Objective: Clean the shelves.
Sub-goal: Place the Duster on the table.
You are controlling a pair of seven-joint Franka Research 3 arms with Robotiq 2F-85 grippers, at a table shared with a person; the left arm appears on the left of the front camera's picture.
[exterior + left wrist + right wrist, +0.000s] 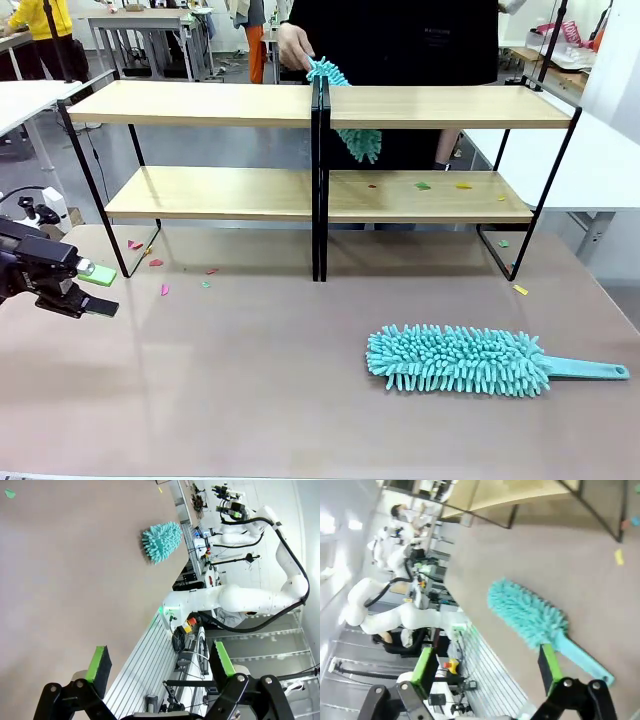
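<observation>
The right gripper (487, 672) stands wide open, empty, away from a teal duster (460, 360) lying on the near right of the table (250, 380). The left gripper (160, 662), also open, hovers at near left. The shelves (200, 104) span the far side, where a person's hand (294, 46) holds another duster (352, 135).

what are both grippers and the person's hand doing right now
Left gripper: open, holding nothing.
Right gripper: open, empty, away from the duster on the table.
Person's hand: holding a second duster at the shelves.
</observation>
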